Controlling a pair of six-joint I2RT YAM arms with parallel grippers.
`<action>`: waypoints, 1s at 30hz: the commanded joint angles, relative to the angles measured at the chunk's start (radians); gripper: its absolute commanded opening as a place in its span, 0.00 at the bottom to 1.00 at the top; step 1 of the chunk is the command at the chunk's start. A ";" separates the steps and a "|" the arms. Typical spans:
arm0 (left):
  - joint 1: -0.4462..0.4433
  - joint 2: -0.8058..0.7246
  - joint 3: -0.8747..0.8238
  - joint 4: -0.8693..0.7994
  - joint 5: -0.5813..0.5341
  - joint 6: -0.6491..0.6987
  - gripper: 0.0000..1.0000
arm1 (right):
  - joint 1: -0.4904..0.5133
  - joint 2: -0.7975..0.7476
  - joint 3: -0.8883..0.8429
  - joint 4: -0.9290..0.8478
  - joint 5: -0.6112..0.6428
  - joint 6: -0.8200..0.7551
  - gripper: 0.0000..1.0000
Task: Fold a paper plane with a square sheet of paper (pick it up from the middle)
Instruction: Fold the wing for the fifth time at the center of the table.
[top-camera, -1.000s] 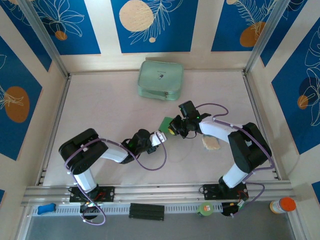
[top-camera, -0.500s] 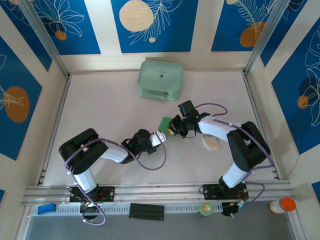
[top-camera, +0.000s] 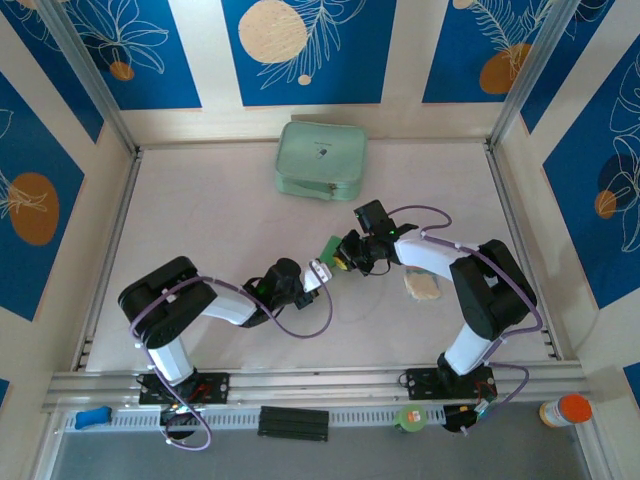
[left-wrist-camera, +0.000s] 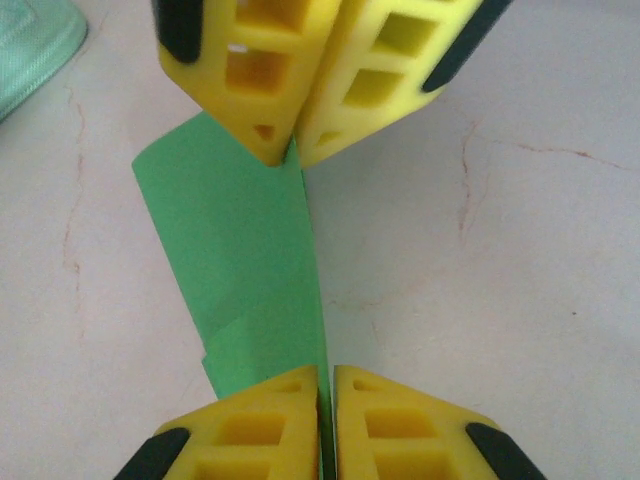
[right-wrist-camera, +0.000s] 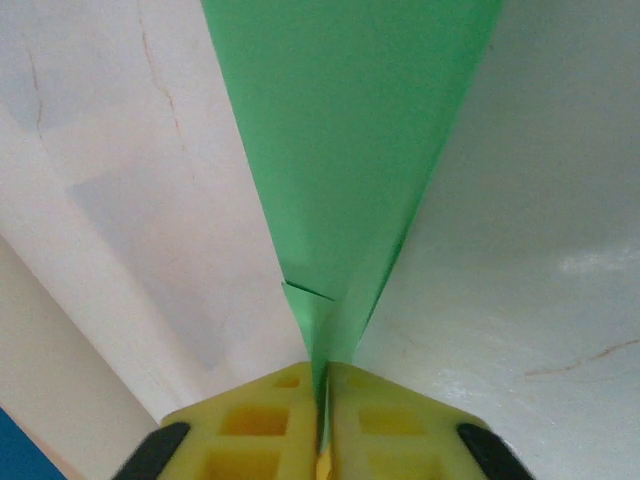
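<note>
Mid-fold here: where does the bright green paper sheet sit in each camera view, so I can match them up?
Top external: the bright green folded paper sheet, mid-picture, just left of the right claw.
Left wrist: the sheet, centre-left, running from the bottom edge up to the right claw.
Right wrist: the sheet, upper centre, narrowing into the right claw.
Shared landmark: the yellow-fingered right claw pinching it.

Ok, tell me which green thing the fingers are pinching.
The bright green paper, pinched between the left fingers and the right fingers; the pale mint pouch lies apart, untouched.
</note>
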 joint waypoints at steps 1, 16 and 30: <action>0.013 0.024 0.013 -0.016 0.038 -0.052 0.11 | 0.006 -0.003 0.026 -0.036 -0.015 -0.016 0.19; 0.064 0.010 -0.018 -0.031 0.139 -0.234 0.10 | -0.035 -0.204 -0.083 -0.036 0.123 -0.183 0.53; 0.138 -0.028 0.055 -0.215 0.287 -0.518 0.05 | -0.065 -0.264 -0.200 0.037 0.075 -0.378 0.54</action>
